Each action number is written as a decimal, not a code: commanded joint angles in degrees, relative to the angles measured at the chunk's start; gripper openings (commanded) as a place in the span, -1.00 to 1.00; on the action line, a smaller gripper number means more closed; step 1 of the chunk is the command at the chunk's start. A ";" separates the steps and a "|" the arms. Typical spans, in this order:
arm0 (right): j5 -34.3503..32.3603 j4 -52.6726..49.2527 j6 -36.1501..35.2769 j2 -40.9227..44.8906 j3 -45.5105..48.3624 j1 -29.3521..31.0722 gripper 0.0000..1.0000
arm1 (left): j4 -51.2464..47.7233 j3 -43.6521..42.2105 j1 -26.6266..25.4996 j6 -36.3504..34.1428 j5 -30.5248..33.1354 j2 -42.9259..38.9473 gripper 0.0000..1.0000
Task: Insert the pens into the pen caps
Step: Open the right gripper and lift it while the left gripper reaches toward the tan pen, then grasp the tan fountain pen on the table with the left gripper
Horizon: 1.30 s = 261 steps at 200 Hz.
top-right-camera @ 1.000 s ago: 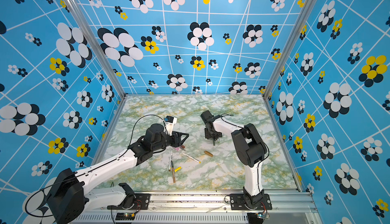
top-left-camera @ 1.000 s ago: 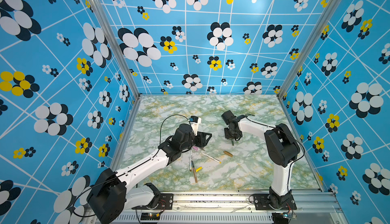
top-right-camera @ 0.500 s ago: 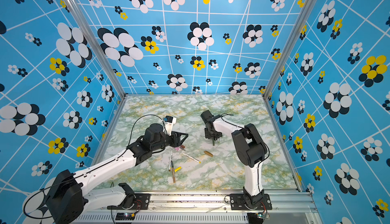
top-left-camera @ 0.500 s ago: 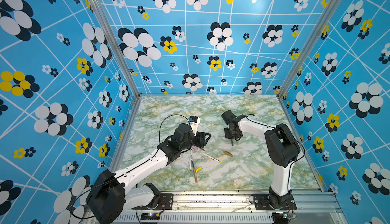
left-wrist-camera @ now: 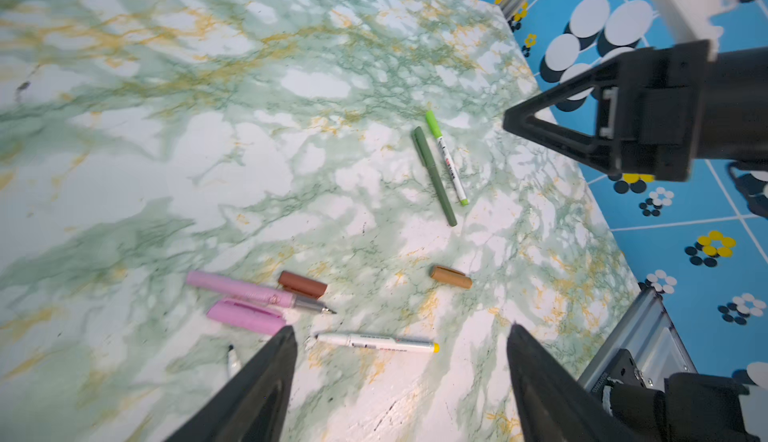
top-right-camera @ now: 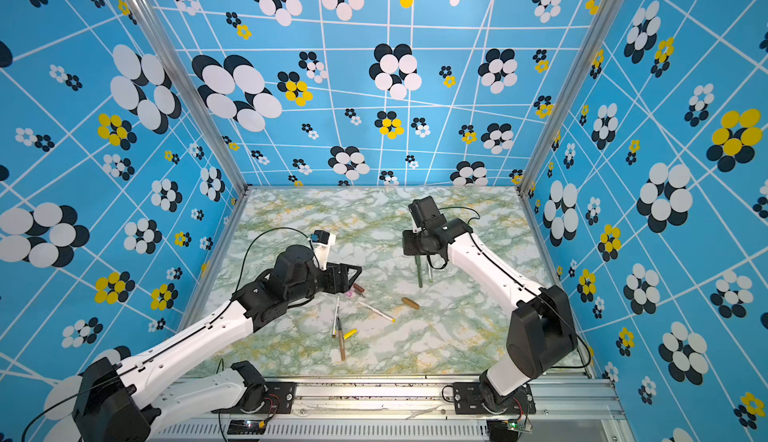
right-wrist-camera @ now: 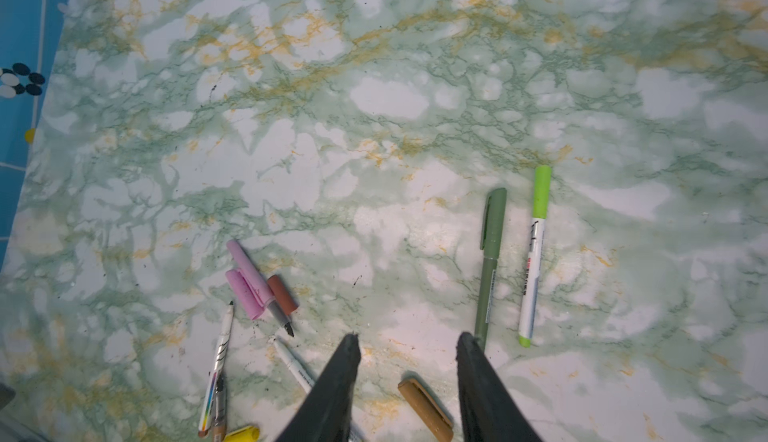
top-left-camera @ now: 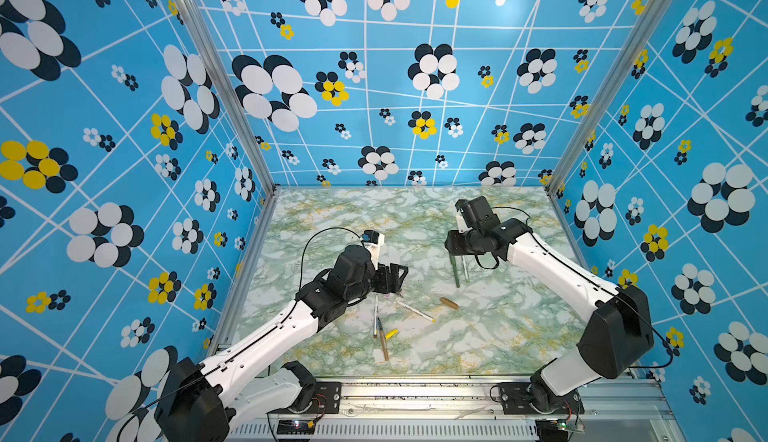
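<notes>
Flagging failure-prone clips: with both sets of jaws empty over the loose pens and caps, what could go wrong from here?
1. The uncapped pink pen, the loose pink cap and the reddish-brown cap lie bunched together, so jaws closing on one may well knock the others.
2. The thin white pen and the brown pen lie close together beside the yellow cap; a grasp might catch both.

Bright even light, soft shadows; wide-angle edge distortion; wrist views slightly blurred.
</notes>
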State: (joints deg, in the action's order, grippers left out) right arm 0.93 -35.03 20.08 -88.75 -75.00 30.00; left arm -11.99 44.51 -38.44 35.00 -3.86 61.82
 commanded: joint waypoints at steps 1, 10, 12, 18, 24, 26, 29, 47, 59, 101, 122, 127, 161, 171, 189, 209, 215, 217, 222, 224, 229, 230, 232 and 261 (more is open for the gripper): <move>2.83 0.86 -1.64 2.11 3.02 1.33 -0.16 | -11.16 1.60 0.65 8.75 6.13 -1.09 0.66; 2.02 1.09 -1.57 2.54 3.96 1.76 -0.15 | -12.71 0.80 0.64 12.94 6.73 -1.41 0.67; 1.83 1.18 -1.59 2.64 4.16 1.85 -0.15 | -13.35 0.59 0.69 14.16 7.10 -1.50 0.67; 1.18 1.43 -1.46 2.86 4.73 2.02 -0.15 | -14.85 -0.24 0.64 18.67 7.76 -1.97 0.67; 0.57 1.74 -1.36 3.09 5.44 2.26 -0.15 | -15.01 -1.60 0.68 22.47 7.87 -2.72 0.67; 0.39 1.83 -1.25 3.17 5.62 2.37 -0.15 | -14.93 -2.16 0.67 23.62 7.78 -3.08 0.67; 0.19 2.03 -1.22 3.29 5.89 2.46 -0.16 | -14.63 -3.17 0.66 25.48 7.61 -3.68 0.67; -0.49 3.37 -0.42 4.06 7.57 2.87 -0.15 | -14.16 -8.30 0.24 32.96 7.31 -7.51 0.64; -0.32 4.66 0.12 4.60 8.64 3.07 -0.15 | -16.38 -8.74 -0.14 30.53 6.39 -8.25 0.62; 0.85 7.33 0.52 5.30 9.65 3.40 -0.15 | -29.63 -7.02 -5.21 21.86 0.23 -4.39 0.52; 1.01 7.68 0.08 5.34 9.45 3.47 -0.15 | -31.66 -8.31 -11.89 24.44 1.36 -4.37 0.45; 1.01 7.63 -0.03 5.51 9.44 3.47 -0.15 | -31.69 -8.59 -13.57 25.20 1.80 -4.43 0.43; 1.01 7.91 -0.25 6.25 9.68 3.48 -0.15 | -30.46 -9.27 -22.96 29.89 4.41 -0.73 0.27; 1.07 7.79 -0.38 6.22 9.60 3.47 -0.15 | -28.97 -9.01 -24.70 30.15 4.77 1.66 0.24; 1.27 7.46 -0.50 6.48 9.44 3.45 -0.15 | -26.25 -7.66 -26.72 29.60 4.83 7.05 0.18; 1.41 7.34 -0.60 7.30 9.65 3.48 -0.15 | -25.56 -4.52 -27.69 27.68 4.77 13.50 0.13; 1.38 7.34 -0.60 7.70 9.69 3.46 -0.15 | -25.76 -3.50 -28.07 27.22 5.07 15.12 0.13; 1.36 7.38 -0.64 7.82 9.76 3.46 -0.16 | -25.81 -3.17 -28.16 27.05 5.19 15.66 0.12; 1.36 7.35 -0.65 8.14 9.85 3.46 -0.15 | -25.93 -2.50 -28.42 26.82 5.50 16.75 0.11; 1.36 7.37 -0.67 8.33 9.82 3.44 -0.15 | -25.97 -2.19 -28.53 26.73 5.63 17.17 0.11; 1.36 7.40 -0.73 8.64 10.00 3.44 -0.15 | -25.92 -1.63 -28.75 26.55 5.81 18.14 0.10; 1.36 7.37 -0.69 8.71 9.98 3.42 -0.15 | -25.91 -1.54 -28.77 26.53 5.85 18.37 0.10; 1.36 7.39 -0.62 8.84 10.08 3.47 -0.16 | -25.85 -1.36 -28.79 26.41 5.87 18.63 0.08; 1.84 7.92 -0.37 10.23 10.86 3.42 -0.15 | -26.50 0.98 -28.98 25.65 6.41 22.60 0.01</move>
State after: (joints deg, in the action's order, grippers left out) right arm 2.09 -27.62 20.12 -80.47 -65.14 32.99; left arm -37.65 42.98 -67.18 62.08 0.56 82.19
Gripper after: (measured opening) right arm 0.424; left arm 0.517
